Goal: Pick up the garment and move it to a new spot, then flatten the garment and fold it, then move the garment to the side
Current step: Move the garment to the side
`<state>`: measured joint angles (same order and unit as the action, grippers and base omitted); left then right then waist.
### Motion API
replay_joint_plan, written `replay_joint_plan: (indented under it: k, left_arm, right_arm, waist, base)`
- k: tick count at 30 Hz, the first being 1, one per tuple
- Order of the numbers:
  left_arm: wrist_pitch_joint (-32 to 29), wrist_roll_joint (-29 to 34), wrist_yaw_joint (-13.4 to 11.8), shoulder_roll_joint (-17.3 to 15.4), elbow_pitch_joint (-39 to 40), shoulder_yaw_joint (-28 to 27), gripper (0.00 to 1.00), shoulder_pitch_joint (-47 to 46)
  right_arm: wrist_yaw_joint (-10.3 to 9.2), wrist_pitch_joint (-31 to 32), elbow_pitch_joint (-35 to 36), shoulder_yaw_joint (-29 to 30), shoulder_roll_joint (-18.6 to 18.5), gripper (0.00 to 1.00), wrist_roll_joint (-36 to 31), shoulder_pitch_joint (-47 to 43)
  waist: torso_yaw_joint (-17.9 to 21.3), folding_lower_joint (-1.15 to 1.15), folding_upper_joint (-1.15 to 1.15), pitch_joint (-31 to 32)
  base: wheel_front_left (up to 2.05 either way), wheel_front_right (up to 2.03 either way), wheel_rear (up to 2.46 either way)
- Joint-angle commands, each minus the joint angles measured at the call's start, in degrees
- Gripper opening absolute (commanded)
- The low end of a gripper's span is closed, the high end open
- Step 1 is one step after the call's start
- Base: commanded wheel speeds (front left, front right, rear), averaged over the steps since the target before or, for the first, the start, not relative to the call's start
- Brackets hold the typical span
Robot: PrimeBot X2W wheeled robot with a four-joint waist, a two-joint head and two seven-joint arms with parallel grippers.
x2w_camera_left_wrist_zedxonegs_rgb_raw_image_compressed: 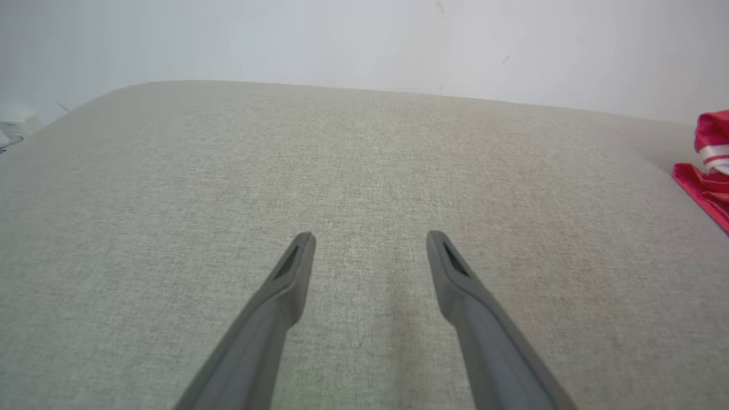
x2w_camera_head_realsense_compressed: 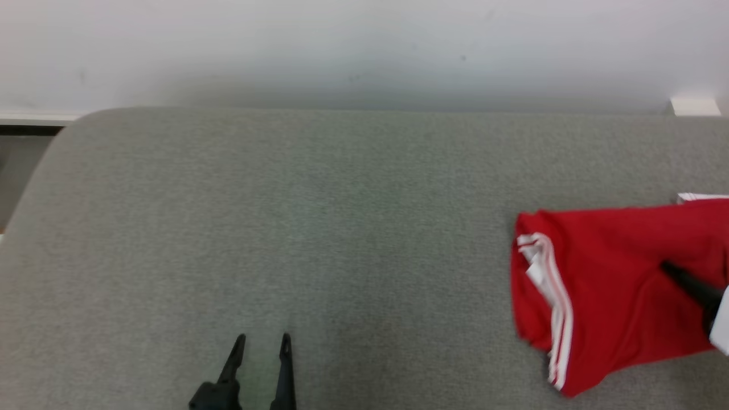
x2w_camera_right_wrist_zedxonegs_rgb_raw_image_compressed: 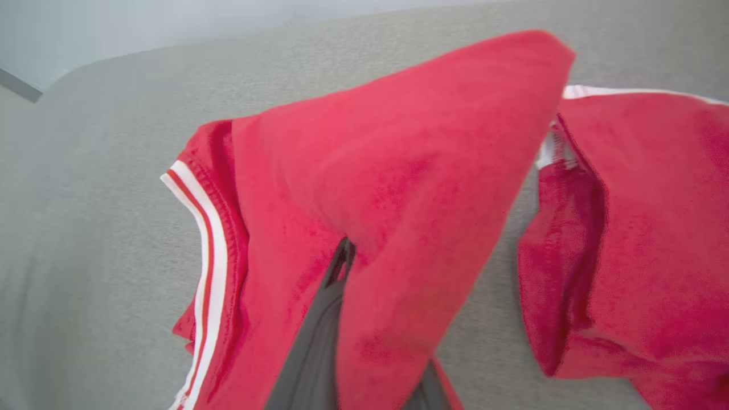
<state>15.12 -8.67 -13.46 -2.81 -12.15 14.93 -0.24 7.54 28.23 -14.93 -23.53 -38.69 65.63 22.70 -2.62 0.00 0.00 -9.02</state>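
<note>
On the right side of the grey cushion (x2w_camera_head_realsense_compressed: 285,199) lies the red garment (x2w_camera_head_realsense_compressed: 603,285), white-striped at its hem, a fold of it pinched tight in the closed right gripper (x2w_camera_head_realsense_compressed: 667,267); well apart, the left gripper (x2w_camera_head_realsense_compressed: 263,339) hangs wide open and empty

Left gripper (x2w_camera_head_realsense_compressed: 263,338): two long dark-grey tapered fingers (x2w_camera_left_wrist_zedxonegs_rgb_raw_image_compressed: 455,273), slotted near tips. Right gripper (x2w_camera_head_realsense_compressed: 667,267): black fingers, white wrist casing (x2w_camera_head_realsense_compressed: 721,324).
</note>
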Motion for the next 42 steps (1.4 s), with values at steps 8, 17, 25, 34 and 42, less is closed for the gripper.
replay_joint_plan:
  k: [8,17,25,34,42]
  left_arm:
    - [0.0,2.1,0.5,-0.2,0.0,1.2,1.0,-4.6]
    - [0.0,2.9,-0.2,-0.2,-0.3,0.7,1.0,-4.3]
    - [0.0,3.3,0.1,-0.2,-0.8,-0.2,1.0,-4.3]
    - [0.0,3.7,0.5,-0.2,-1.2,-0.4,1.0,-4.0]
    - [0.0,2.2,0.4,-0.2,0.0,-1.0,1.0,-2.7]
  right_arm:
    - [-0.13,-2.9,-7.1,-0.4,-4.7,0.0,-6.9,11.4]
    - [-0.13,-2.8,-10.4,-0.3,-8.3,0.0,-4.3,17.9]
    - [-0.14,-3.8,-15.6,1.6,-9.1,1.0,-5.2,15.7]
    - [-0.14,-18.8,-25.5,5.0,-5.9,1.0,-16.7,14.8]
    - [-0.14,-31.0,-25.6,8.5,-4.6,1.0,-25.5,9.6]
  waist:
    - [3.7,0.0,0.0,-5.3]
    - [3.7,0.0,0.0,-6.9]
    - [5.1,0.0,0.0,-6.2]
    - [6.0,0.0,0.0,-5.5]
    - [5.7,0.0,0.0,-2.5]
  base:
    - [0.0,0.0,0.0]
    - [0.0,0.0,0.0]
    - [0.0,0.0,0.0]
    - [0.0,0.0,0.0]
    - [0.0,0.0,0.0]
